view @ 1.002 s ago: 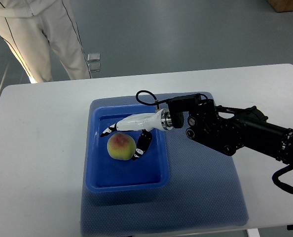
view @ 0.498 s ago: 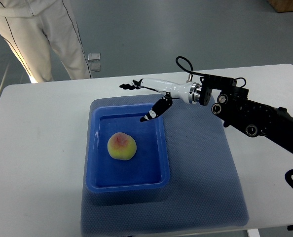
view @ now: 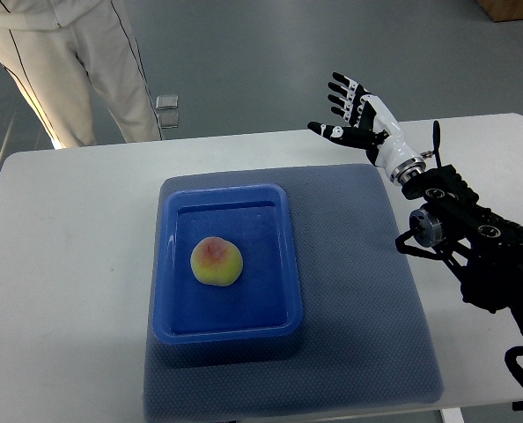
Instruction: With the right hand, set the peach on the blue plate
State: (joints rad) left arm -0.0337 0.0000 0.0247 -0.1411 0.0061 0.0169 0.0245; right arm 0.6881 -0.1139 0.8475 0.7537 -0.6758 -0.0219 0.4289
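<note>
The white tabletop [view: 77, 264] carries a dark blue mat [view: 358, 308], on which sits the blue plate [view: 227, 330], a rectangular tray. The right hand [view: 357, 116] hovers well apart at the tabletop's far edge, fingers spread, empty. The peach [view: 217, 262] rests inside the plate, off to the hand's near left.

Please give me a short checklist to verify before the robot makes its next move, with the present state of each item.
1. Peach lies inside the blue plate: ok.
2. Right hand holds nothing, fingers spread: ok.
3. Right hand is away from the plate, above the table's far edge: ok.
4. Plate sits fully on the blue mat: ok.
5. Person stands beyond the far edge, apart from the arm: ok.
6. Left arm position: cannot tell, out of view.
</note>
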